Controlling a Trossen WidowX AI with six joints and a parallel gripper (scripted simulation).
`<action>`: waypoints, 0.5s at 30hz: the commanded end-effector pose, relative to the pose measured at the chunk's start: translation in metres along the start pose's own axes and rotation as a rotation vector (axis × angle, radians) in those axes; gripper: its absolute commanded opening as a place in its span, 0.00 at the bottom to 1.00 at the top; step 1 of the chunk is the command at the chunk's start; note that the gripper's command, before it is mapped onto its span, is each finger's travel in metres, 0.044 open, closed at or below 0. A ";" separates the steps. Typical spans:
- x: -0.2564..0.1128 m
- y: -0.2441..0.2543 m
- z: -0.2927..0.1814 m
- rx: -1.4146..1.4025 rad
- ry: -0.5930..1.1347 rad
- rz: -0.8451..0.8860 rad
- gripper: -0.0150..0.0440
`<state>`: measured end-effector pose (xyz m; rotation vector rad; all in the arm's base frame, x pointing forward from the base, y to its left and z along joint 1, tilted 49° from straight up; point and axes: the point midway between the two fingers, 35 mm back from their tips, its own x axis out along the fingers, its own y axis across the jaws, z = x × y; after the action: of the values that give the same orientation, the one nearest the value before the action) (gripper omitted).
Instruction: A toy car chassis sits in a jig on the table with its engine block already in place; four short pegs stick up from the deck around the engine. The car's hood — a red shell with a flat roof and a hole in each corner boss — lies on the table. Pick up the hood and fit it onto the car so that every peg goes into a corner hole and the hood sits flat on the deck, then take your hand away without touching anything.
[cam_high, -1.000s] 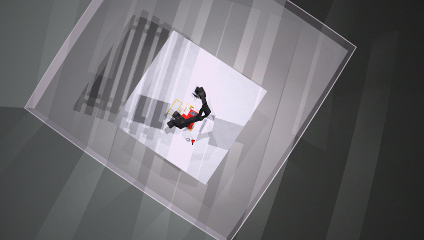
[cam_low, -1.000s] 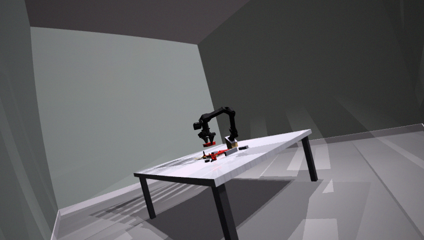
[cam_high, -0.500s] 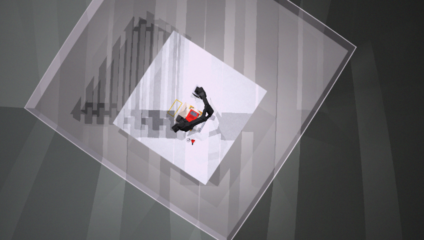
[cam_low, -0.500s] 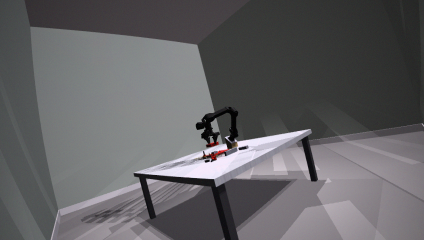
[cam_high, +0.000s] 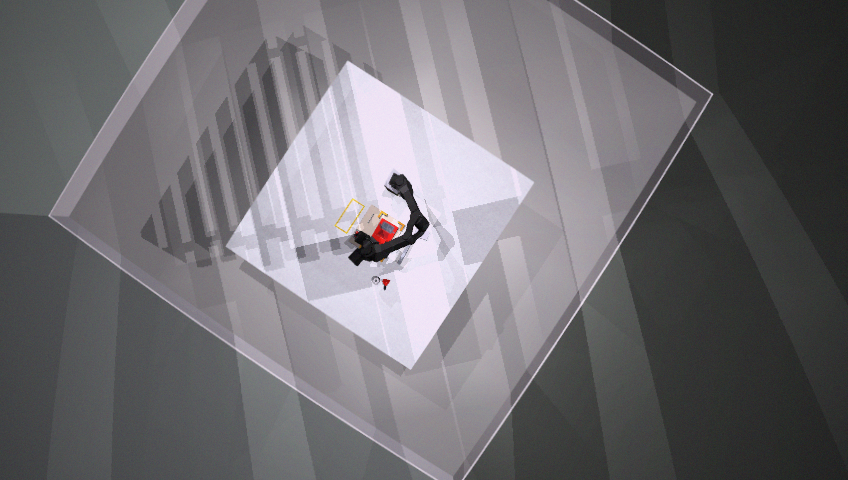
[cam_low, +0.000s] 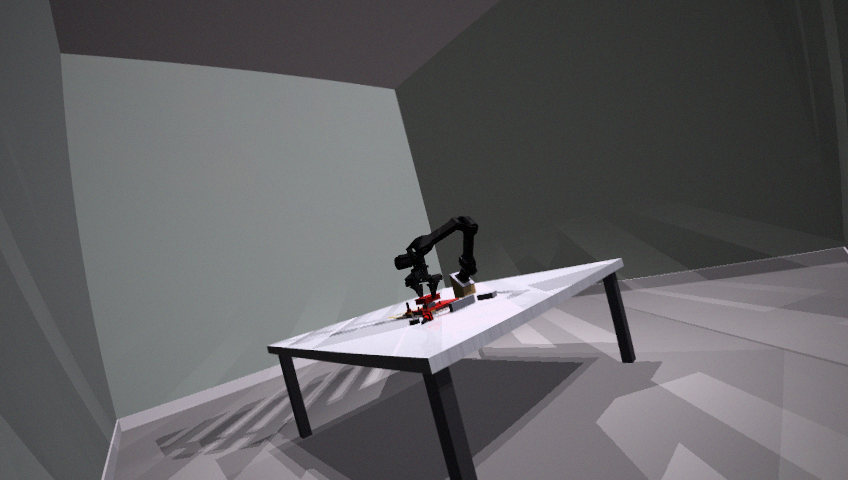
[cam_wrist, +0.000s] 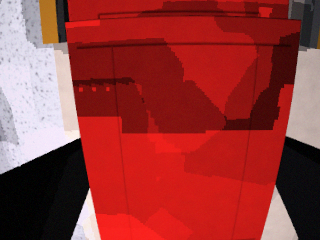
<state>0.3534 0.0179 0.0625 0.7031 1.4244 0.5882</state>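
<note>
The red hood (cam_low: 427, 299) (cam_wrist: 182, 165) is held level, its flat roof filling much of the wrist view. My gripper (cam_low: 426, 294) (cam_wrist: 182, 146) is shut on it, one black finger at each side. In the exterior view the hood appears just above the car, with a small gap below it. The red chassis (cam_high: 389, 224) (cam_wrist: 180, 7) sits in the jig, which has a beige plate (cam_high: 369, 218) and orange corner brackets (cam_wrist: 49, 21). In the top view the arm covers the hood. The pegs, the engine block and the hood's corner holes cannot be made out.
A yellow outlined rectangle (cam_high: 337, 226) lies beside the jig. A small wheel (cam_high: 375, 280) and a small red and black part (cam_high: 386, 283) lie on the table beyond the arm. A grey block (cam_low: 462, 303) and a dark block (cam_low: 486, 295) lie near the arm's base.
</note>
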 end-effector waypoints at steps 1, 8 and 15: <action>0.001 -0.001 0.001 0.008 -0.005 0.004 0.25; 0.002 -0.001 0.001 0.008 -0.005 0.004 0.25; 0.005 -0.001 0.001 0.008 -0.005 0.004 0.25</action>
<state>0.3540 0.0197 0.0591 0.7063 1.4232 0.5848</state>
